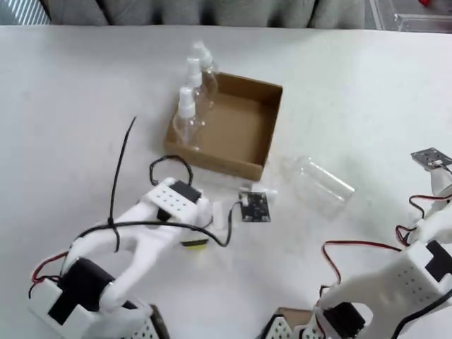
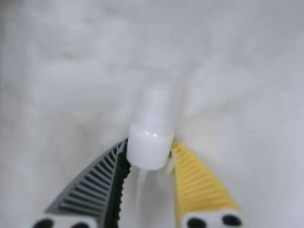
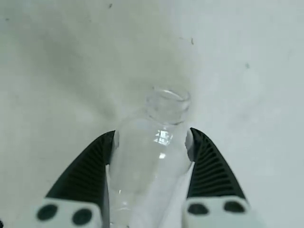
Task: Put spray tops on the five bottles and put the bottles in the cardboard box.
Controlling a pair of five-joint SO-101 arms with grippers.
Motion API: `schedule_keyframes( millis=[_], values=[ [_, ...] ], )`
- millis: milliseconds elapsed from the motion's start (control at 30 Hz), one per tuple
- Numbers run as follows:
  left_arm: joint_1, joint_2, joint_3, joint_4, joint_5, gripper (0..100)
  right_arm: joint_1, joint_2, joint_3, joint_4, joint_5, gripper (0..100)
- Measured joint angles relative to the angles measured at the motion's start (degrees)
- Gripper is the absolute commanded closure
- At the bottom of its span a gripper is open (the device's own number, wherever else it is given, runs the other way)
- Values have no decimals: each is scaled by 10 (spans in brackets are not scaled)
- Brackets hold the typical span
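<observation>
A white spray top [image 2: 151, 145] is pinched between the grey and yellow fingers of my left gripper [image 2: 148, 148], which is shut on it just above the white table. In the high view this gripper [image 1: 201, 236] hangs in front of the cardboard box [image 1: 265, 131]. Three clear bottles [image 1: 189, 120] with spray tops on stand inside the box at its left side. My right gripper [image 3: 152, 137] is shut on a clear bottle [image 3: 147, 161] whose open neck points away from the camera. Another clear bottle [image 1: 319, 185], with no top, lies on the table to the right of the box.
The left arm's black cables [image 1: 123, 169] loop over the table left of the box. The right arm [image 1: 406, 279] stands at the lower right, with red wires beside it. Bare white table stretches to the far left and far right.
</observation>
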Motion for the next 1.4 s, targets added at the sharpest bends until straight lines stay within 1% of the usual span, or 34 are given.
schedule_keyframes(
  millis=[167, 333, 433, 600, 733, 867, 1100, 1233, 1300, 1400],
  values=[
    [-9, -53, -1, 24, 63, 980, 0, -23, -46, 76, -27, 982],
    [9, -176, -1, 110, 117, 980, -6, -63, -64, 126, -58, 982],
    [19, -253, -1, 152, 167, 980, -26, -80, -65, 128, -116, 982],
    [8, -355, -1, 162, 272, 980, -84, -121, -65, 166, -223, 982],
    [-37, -399, -21, 137, 373, 980, -153, -184, -46, 179, -283, 982],
    [-96, -417, -62, 120, 472, 980, -222, -279, 31, 180, -337, 982],
    [-193, -421, -96, 46, 598, 980, -389, -445, 121, 166, -454, 982],
    [-242, -449, -98, 0, 628, 980, -488, -513, 132, 154, -519, 981],
    [-275, -488, -98, -11, 632, 980, -548, -538, 132, 143, -559, 981],
    [-304, -553, -98, -14, 632, 980, -636, -559, 136, 98, -616, 981]
  ],
)
